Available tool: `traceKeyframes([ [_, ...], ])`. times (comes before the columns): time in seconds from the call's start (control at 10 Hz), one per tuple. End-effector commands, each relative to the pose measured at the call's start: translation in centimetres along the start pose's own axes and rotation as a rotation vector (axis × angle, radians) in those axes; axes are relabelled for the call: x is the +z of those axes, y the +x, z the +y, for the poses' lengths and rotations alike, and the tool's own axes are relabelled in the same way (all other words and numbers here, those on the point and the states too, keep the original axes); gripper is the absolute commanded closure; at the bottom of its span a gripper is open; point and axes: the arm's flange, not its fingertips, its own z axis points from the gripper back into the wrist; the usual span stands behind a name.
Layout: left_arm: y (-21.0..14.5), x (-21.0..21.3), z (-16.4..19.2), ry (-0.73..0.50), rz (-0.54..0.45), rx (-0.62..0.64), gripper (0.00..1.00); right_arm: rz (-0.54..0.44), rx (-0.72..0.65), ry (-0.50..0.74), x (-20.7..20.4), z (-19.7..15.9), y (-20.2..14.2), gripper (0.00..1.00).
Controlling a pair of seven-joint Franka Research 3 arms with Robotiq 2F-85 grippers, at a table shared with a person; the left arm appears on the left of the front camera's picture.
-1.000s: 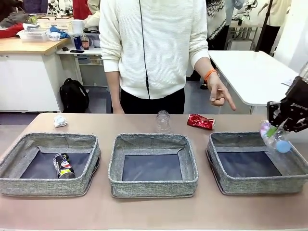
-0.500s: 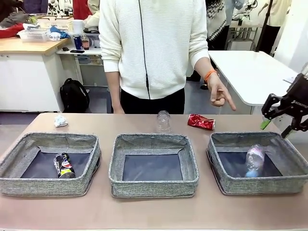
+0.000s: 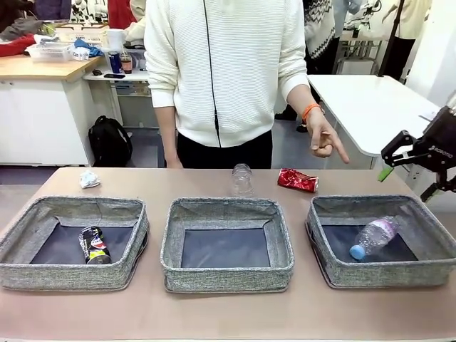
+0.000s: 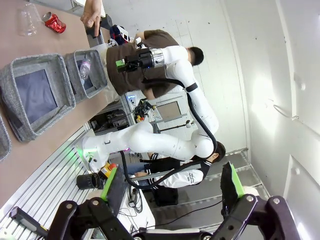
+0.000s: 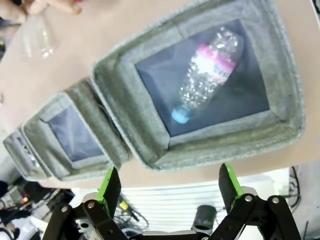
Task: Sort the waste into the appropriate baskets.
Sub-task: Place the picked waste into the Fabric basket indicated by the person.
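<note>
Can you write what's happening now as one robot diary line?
right gripper: open over right basket | plastic bottle: lying in right basket | dark can: in left basket | on table: red can, clear bottle, paper wad

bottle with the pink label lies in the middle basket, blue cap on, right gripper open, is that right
Not the middle one. The bottle with the pink label lies in the right basket, as the front view shows. The rest holds: its blue cap is on, and the right gripper is open.
</note>
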Motion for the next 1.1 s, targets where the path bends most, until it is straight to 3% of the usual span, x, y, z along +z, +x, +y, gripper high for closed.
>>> traceKeyframes([
  [0.0, 0.0, -0.1, -0.3, -0.023, -0.001, -0.023, 0.00, -0.003, -0.010, 0.109, 0.1, 0.6, -0.1, 0.00],
  [0.1, 0.0, -0.1, -0.3, -0.023, -0.001, -0.023, 0.00, 0.026, 0.047, 0.247, 1.0, 2.5, -0.8, 0.00],
  [0.3, 0.0, -0.1, -0.3, -0.023, -0.001, -0.023, 0.00, 0.152, 0.294, 0.552, 3.3, 10.2, -3.7, 0.00],
  [0.5, 0.0, -0.1, -0.3, -0.023, -0.001, -0.023, 0.00, 0.304, 0.338, 0.883, 7.0, 14.0, -4.8, 0.00],
  [0.8, 0.0, -0.1, -0.3, -0.023, -0.001, -0.023, 0.00, 0.314, 0.267, 1.100, 8.9, 10.6, -5.0, 0.00],
  [1.0, 0.0, -0.1, -0.3, -0.023, -0.001, -0.023, 0.00, 0.279, 0.216, 0.962, 7.7, 7.3, -5.0, 0.00],
])
